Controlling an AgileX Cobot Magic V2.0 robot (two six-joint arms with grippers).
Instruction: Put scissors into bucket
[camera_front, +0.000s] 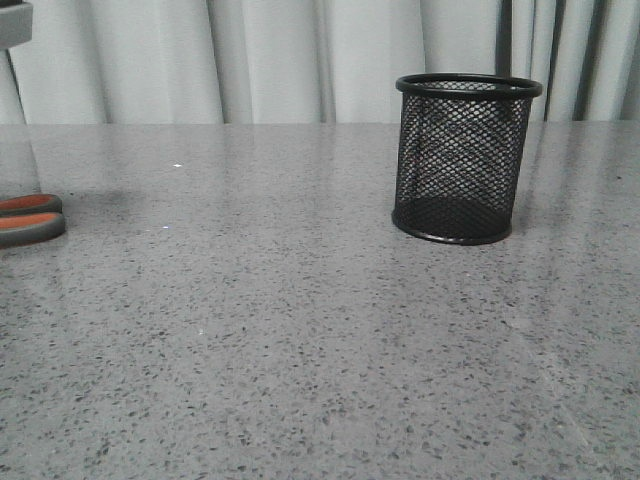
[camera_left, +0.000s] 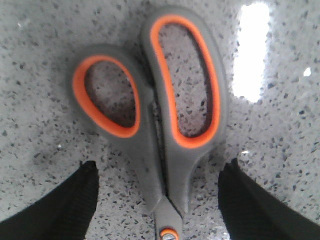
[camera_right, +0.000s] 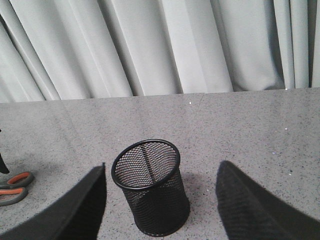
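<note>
At far left of the front view, scissors flat on the speckled grey tabletop, only the orange-lined handle loops showing at the frame edge. Seen from the left wrist, scissors lying between the spread fingers of the left end effector, released, touching nothing. Further right, bucket upright, well apart from the scissors. From the right wrist, bucket framed between the wide-apart fingers of the right end effector, released. Pale curtain behind.
</note>
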